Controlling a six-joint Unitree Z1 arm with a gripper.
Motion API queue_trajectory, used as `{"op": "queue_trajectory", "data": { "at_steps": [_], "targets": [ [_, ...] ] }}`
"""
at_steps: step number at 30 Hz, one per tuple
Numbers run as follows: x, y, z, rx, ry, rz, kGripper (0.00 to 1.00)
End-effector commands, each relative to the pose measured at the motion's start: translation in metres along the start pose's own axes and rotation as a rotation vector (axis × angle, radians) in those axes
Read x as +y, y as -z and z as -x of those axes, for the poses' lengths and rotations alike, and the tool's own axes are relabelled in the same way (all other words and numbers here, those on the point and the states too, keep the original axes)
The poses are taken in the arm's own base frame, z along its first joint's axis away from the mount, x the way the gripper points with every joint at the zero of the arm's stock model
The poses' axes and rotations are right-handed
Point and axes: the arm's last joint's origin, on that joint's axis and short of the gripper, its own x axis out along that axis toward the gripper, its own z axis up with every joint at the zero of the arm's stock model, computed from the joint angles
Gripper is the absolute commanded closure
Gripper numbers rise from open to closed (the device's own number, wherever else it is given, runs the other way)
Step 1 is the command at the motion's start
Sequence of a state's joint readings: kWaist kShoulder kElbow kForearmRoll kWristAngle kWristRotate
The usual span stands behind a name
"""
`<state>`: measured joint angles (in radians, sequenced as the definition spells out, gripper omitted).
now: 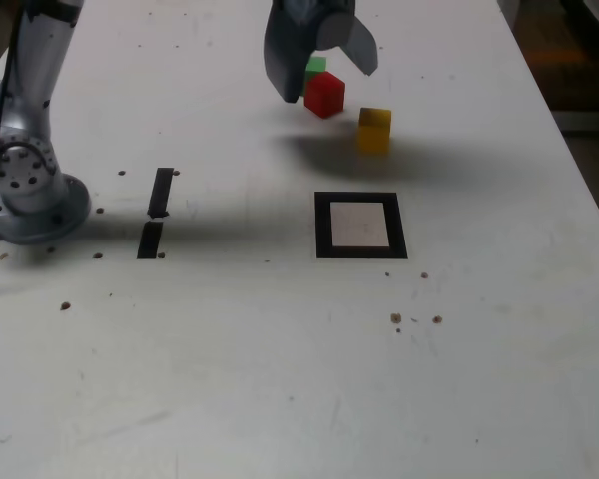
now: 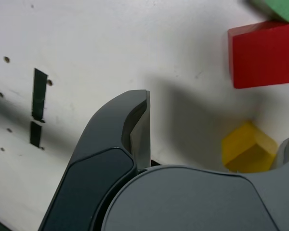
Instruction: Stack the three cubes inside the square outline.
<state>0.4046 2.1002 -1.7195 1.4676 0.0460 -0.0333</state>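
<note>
In the exterior view the red cube rests on the white table at the back. The green cube sits just behind it, half hidden and touching or nearly touching it. The yellow cube stands apart, to the exterior view's right and nearer the front. The square outline, black tape around a white centre, lies in front of them with nothing inside. My gripper hangs over the red and green cubes, open and holding nothing. The wrist view shows a dark finger, the red cube, the green cube and the yellow cube.
The arm's silver base stands at the exterior view's left. Two short black strips lie between the base and the square. Small dark specks dot the table. The table's edge runs down the exterior view's right.
</note>
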Motion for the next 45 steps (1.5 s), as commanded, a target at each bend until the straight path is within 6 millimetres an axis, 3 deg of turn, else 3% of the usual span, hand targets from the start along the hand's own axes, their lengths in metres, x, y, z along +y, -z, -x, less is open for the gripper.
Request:
{"op": "queue_trajectory", "data": {
  "at_steps": [1,15,29,33,41,45],
  "targets": [
    [0.003,-0.003,-0.004,-0.011,0.001,0.02,0.0],
    [0.03,-0.026,-0.031,-0.022,-0.008,0.096,0.03],
    [0.036,-0.042,-0.048,-0.043,0.014,0.098,0.19],
    [0.044,-0.045,-0.048,-0.057,0.002,0.12,0.29],
    [0.053,-0.046,-0.044,-0.077,-0.021,0.151,0.6],
    [0.053,-0.049,-0.043,-0.089,-0.018,0.147,0.66]
  ]
}}
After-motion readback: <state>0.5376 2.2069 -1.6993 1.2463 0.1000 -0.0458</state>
